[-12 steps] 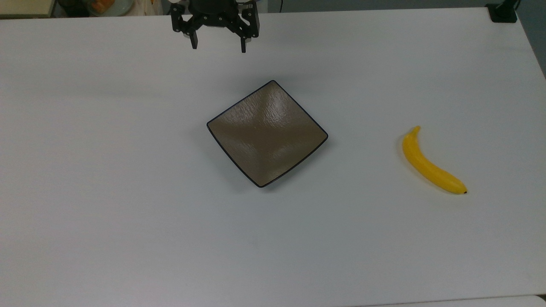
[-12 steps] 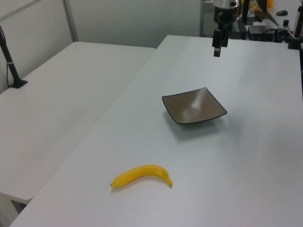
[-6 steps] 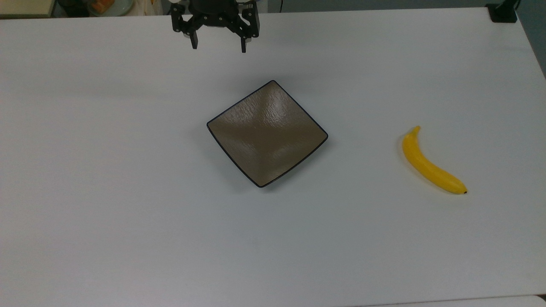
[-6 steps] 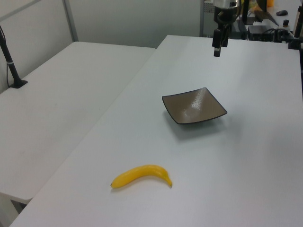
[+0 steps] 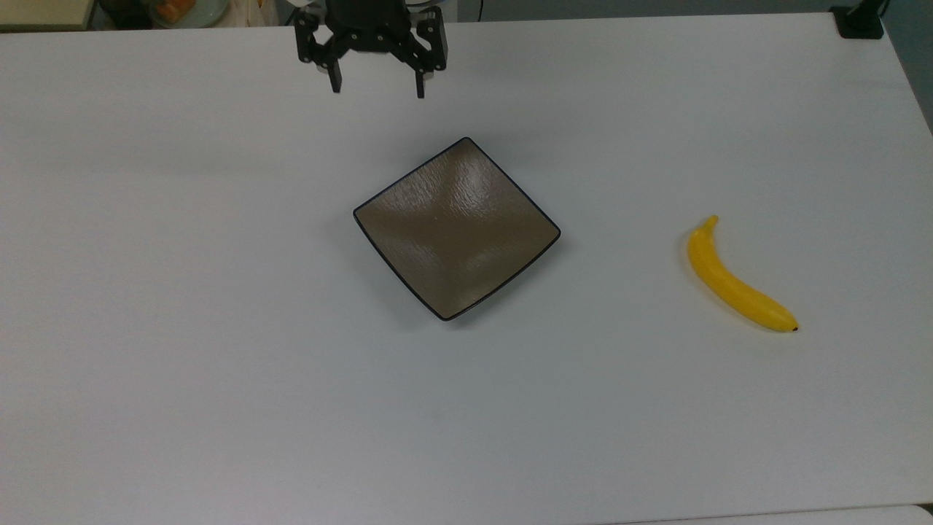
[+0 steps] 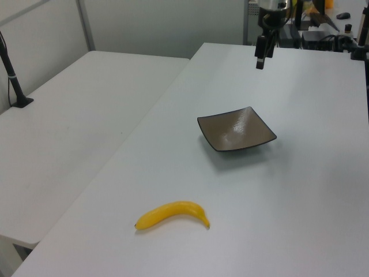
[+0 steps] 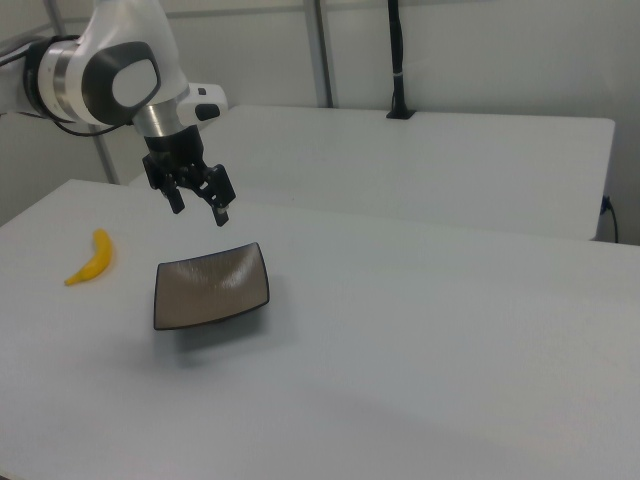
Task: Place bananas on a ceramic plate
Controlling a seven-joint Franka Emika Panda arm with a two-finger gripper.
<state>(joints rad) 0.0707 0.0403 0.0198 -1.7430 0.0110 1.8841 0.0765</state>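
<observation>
Banana (image 5: 738,279), bright yellow, curved, lying flat on white table (image 5: 219,364) at right-centre of top view; lower centre-left of left view (image 6: 173,214); far left of right view (image 7: 90,258). Dark tip pointing toward lower right of top view, stem end toward upper left. Untouched, nothing near it.

Ceramic plate (image 5: 408,215), square, glossy brown-grey w/ thin dark rim, sitting as a diamond at centre of top view; centre-right of left view (image 6: 216,128); left-centre of right view (image 7: 175,295). Bare, well apart from banana.

Gripper (image 5: 377,89) at top centre of top view, above table beyond plate's far corner; top of left view (image 6: 260,57); upper left of right view (image 7: 200,208). Black fingers (image 5: 335,79) spread wide, holding nothing, pointing down. White arm (image 7: 110,75) behind.

Handling, as judgement: likely light, smooth skin, maybe a bit slippery; stiff enough to lift from one point. Best hold prob. across thick middle, fingers closing on the two long sides, square to the curve. Grasping near either tapering end = risk of swivelling or slipping out. Plate glossy & shallow, so low, gentle release advisable.
</observation>
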